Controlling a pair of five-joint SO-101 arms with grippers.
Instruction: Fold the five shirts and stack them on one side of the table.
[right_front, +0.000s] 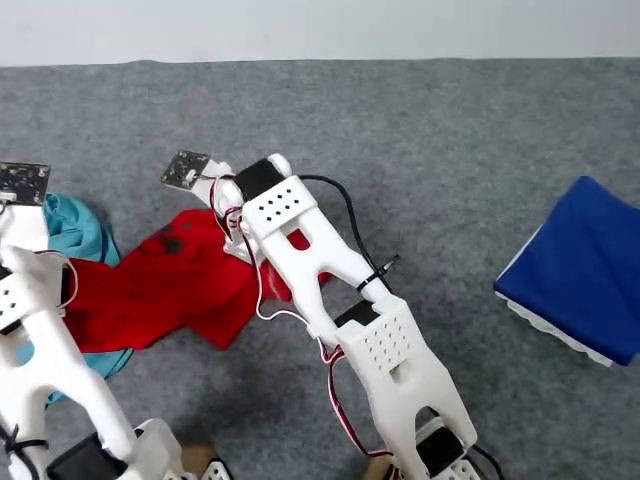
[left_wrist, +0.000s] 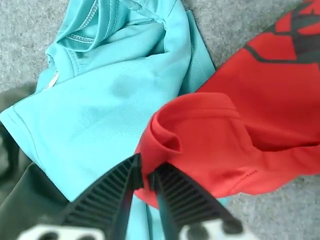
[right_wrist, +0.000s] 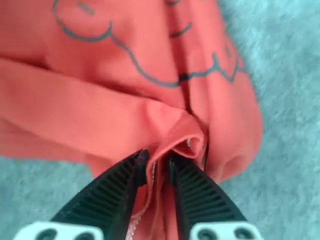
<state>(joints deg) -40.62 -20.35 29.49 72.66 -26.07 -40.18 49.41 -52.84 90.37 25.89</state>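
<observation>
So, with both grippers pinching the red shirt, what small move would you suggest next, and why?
Probably lift both together and draw the red shirt clear: left gripper and right gripper each pinch its cloth, and it overlaps the teal shirt.

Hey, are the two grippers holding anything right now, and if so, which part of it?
Both hold the red shirt. The left gripper pinches a fold at its hemmed edge; the right gripper pinches a bunched fold of its fabric.

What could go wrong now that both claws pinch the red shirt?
The left claw holds only a thin edge of the red shirt, which may slip free. The red shirt lies over the teal shirt, which could drag along. The right claw grips a bunched fold, so folding may go crooked.
</observation>
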